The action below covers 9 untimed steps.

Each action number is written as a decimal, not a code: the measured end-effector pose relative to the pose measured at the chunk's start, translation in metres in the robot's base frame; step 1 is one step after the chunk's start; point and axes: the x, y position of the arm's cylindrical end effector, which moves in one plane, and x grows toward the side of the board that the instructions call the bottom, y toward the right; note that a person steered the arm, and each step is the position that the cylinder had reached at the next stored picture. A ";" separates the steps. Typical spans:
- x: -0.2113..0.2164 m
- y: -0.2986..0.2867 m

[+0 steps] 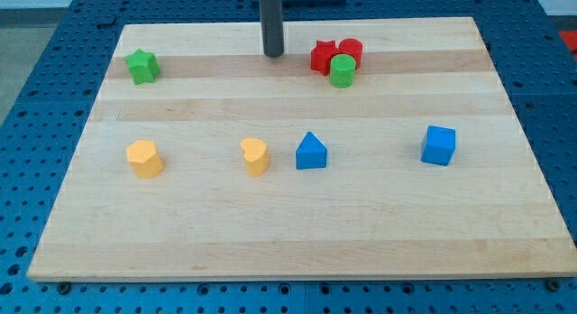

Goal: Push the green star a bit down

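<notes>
Camera view: the one picture, looking down on a pale wooden board (297, 233) set on a blue perforated bench (54, 70).
Green star (141, 66): near the board's top-left corner, close to the left edge, with bare wood all the way below it down to the yellow row.
My tip (273, 54): the rod's end rests on the board near the top edge, well to the right of the green star and apart from it (there is no pincer here to open or close, only the plain rod).
Red cluster: a red star (323, 58) and a red cylinder (351, 50) touching, with a green cylinder (342, 71) pressed against their lower side, just right of my tip.
Middle row: yellow hexagon-like block (144, 158), yellow heart (256, 156), blue triangle (311, 152), blue cube (438, 144), spaced apart.
</notes>
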 end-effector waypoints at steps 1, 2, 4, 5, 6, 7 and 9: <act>-0.033 -0.026; -0.039 -0.060; -0.025 -0.111; -0.015 -0.130; -0.015 -0.142; -0.025 -0.164; 0.007 -0.199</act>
